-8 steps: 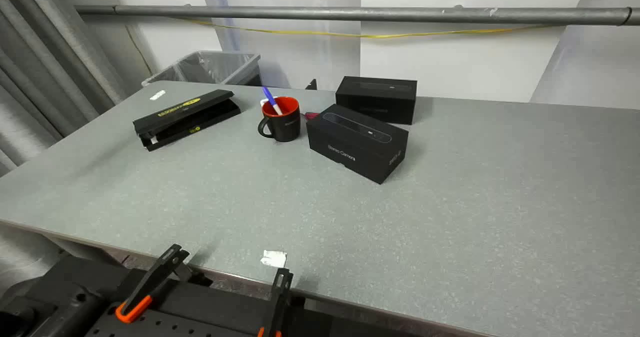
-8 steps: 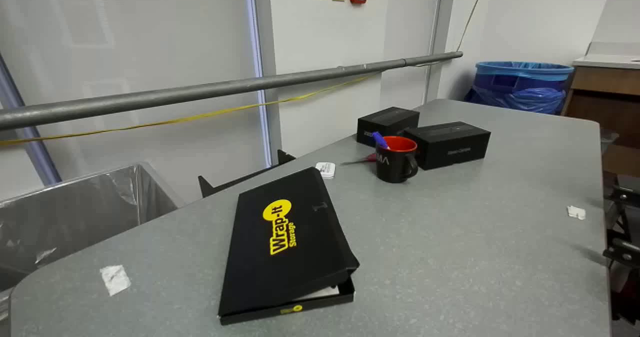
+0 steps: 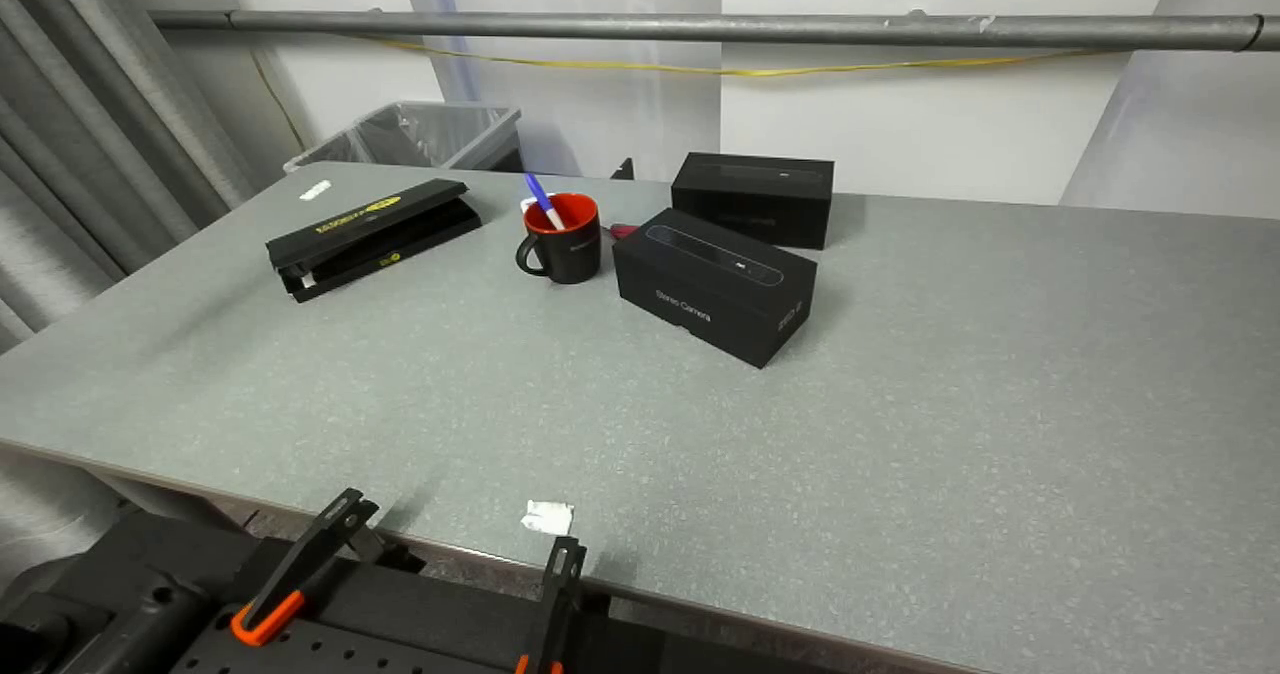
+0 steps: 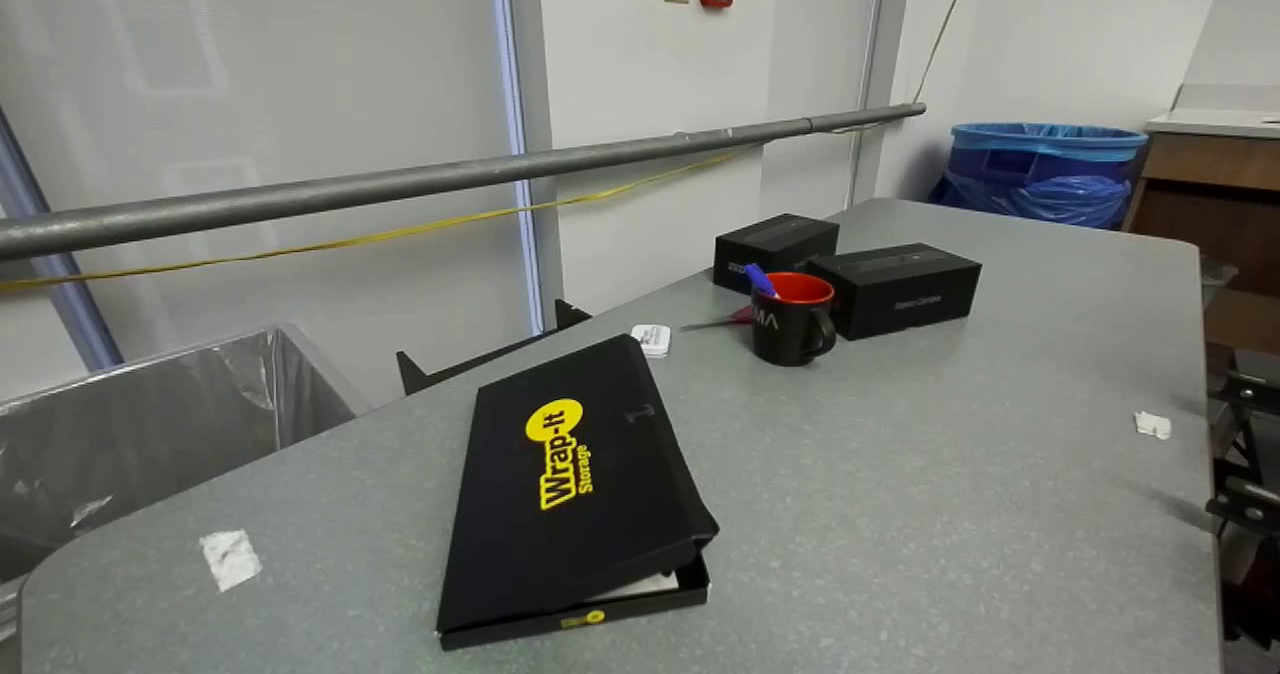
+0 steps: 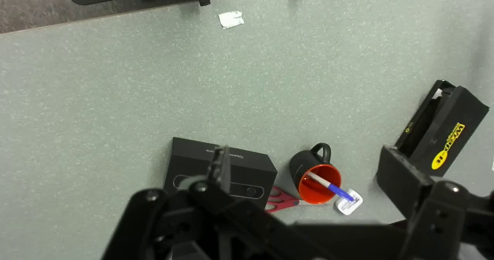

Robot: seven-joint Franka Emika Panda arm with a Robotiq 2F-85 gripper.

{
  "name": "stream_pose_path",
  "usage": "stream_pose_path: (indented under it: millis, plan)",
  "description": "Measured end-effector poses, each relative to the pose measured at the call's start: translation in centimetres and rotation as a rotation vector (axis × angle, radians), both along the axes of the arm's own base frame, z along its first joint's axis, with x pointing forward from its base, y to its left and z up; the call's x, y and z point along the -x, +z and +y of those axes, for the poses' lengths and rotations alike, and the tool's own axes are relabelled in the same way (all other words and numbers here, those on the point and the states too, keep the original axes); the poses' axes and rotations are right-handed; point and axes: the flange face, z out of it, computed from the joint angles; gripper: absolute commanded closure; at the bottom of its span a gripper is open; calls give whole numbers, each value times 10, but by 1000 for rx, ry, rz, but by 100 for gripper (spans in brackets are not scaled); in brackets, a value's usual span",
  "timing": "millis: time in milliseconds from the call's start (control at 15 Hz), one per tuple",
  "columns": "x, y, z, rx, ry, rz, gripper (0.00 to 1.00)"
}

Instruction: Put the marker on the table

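The marker, with a blue cap and whitish barrel, leans in the red-and-black cup, cap end up and out past the rim. It shows in both exterior views (image 3: 540,197) (image 4: 760,280) and in the wrist view (image 5: 339,191). The cup (image 3: 570,259) stands upright on the grey speckled table (image 3: 900,434); it also shows in the wrist view (image 5: 303,165). My gripper (image 5: 308,165) shows only in the wrist view. It is open and empty, its fingers wide apart, with the cup and marker seen between them. The marker's lower end is inside the cup.
Two black boxes (image 3: 715,284) (image 3: 755,199) stand beside the cup. Red scissors (image 5: 283,200) and a small white case (image 5: 349,202) lie close to the cup. A partly open black Wrap-It box (image 4: 570,484) lies on the table. A grey bin (image 3: 492,139) stands beyond the table edge.
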Motion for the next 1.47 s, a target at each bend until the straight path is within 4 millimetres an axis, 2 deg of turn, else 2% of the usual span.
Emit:
stream_pose_path:
  millis: [133,267,533,733,867,1200,1467]
  plan:
    - [-11,-1,6,20,8,-32,0]
    - [-38,-10,21,31,18,-86,0]
    - [-101,-62,65,18,45,-132,0]
    - [-133,-98,89,10,63,-107,0]
    - [-142,-103,92,10,65,-97,0]
    - [-145,-100,91,12,66,-103,0]
    - [-162,-124,102,36,126,-87,0]
